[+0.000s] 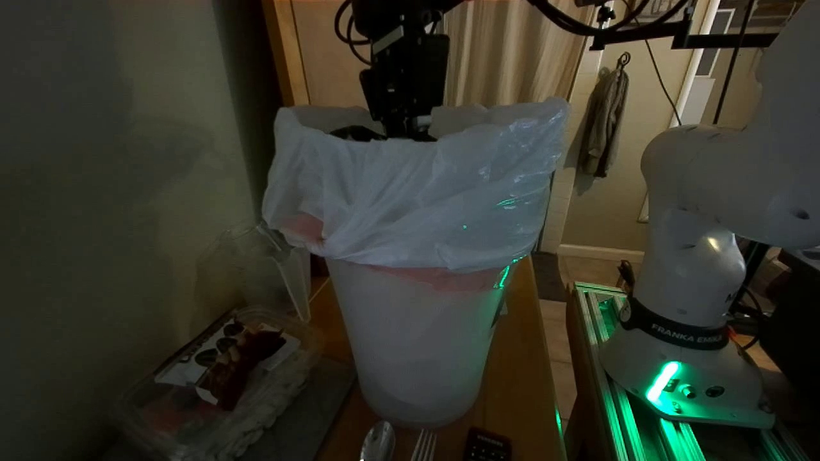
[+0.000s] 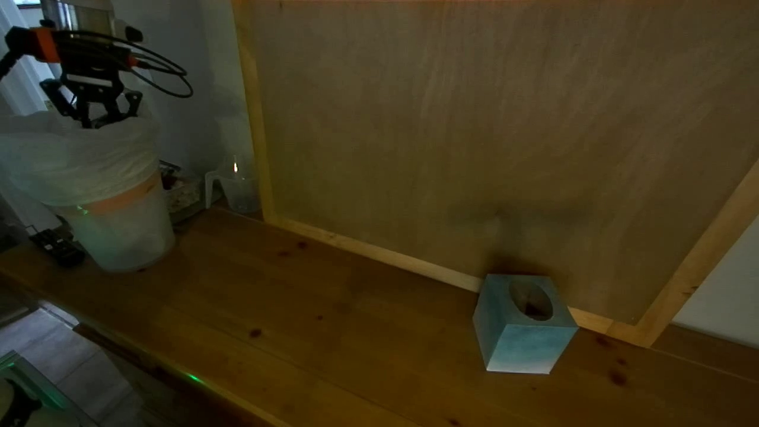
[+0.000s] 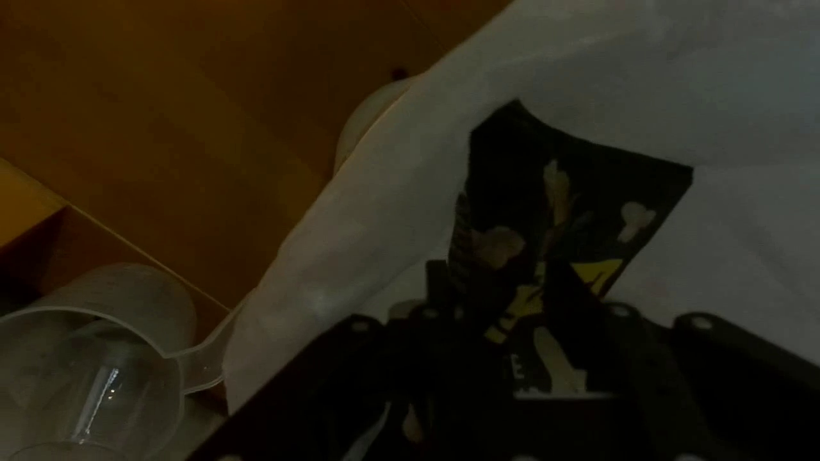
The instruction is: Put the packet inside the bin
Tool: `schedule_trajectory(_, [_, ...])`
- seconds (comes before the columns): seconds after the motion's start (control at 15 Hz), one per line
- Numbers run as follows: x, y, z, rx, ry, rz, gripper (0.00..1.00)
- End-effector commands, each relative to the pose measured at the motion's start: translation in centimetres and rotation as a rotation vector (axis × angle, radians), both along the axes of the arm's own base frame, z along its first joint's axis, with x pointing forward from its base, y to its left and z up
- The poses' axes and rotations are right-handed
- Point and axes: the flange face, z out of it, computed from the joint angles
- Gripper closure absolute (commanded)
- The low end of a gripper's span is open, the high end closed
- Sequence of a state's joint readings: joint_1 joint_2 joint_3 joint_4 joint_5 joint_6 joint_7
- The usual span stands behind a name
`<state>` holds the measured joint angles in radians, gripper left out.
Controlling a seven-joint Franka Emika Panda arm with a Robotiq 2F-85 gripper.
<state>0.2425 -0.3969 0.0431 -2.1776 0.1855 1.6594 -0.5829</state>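
Progress, in an exterior view: fingers (image 1: 398,120) hang at the mouth of the tapered bin (image 1: 419,339); carrying looks done, release is under way.
Liner (image 1: 410,192): thin, wrinkled translucent plastic folded over the rim.
Tissue box (image 2: 525,350), in an exterior view: blue cube, oval opening.
Packet (image 3: 580,186), wrist view: black, yellow-printed, between opening fingers above the liner.

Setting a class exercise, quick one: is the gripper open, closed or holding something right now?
Gripper: partly open, releasing the packet at the mouth of the bin.
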Motion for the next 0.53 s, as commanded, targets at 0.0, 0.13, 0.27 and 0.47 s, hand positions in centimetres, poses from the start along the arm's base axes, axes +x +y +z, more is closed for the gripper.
schedule_trajectory(0.0, [0.1,-1.2,2.9,0.047,0.018,-0.036,0.24])
schedule_trajectory(0.13, [0.1,-2.0,4.6,0.073,0.012,-0.056,0.10])
schedule_trajectory(0.27, [0.0,-2.9,6.3,0.113,0.016,-0.068,0.01])
schedule_trajectory(0.47, [-0.2,-4.6,8.9,0.176,0.034,-0.108,0.00])
